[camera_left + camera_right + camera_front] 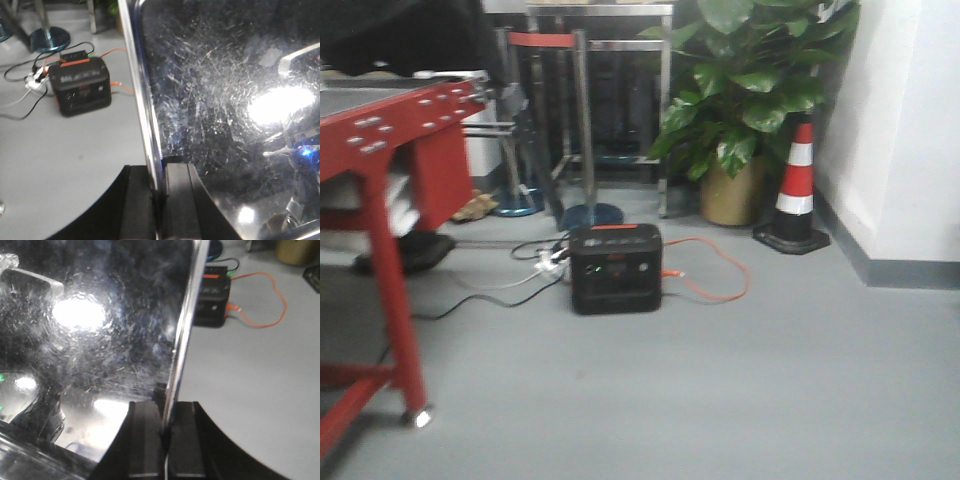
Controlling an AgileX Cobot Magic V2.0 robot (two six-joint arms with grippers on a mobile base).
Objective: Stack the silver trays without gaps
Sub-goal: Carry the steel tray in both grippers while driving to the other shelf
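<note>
Closed on the rolled rim of the silver tray (225, 100), the left gripper (159, 175) jaws are seen; the right gripper (165, 412) jaws are likewise clamped on its opposite rim. The tray is held above the grey floor (75, 165). Beyond, a black power station (80, 85) is set, then a potted plant (750, 90) and a traffic cone (797, 190).

The tray (210, 100) is gleaming silver, reflecting dark, with fine white scratches swirling all over it. The left gripper (158, 200) and right gripper (165, 440) are showing black. The power box (615, 268) is showing black with a red-orange strip. The cone (797, 180) is wearing red and white stripes over a black base. The plant (750, 80) is showing green, its pot (730, 195) tan, the table frame (390, 130) red, the floor (720, 400) grey.
</note>
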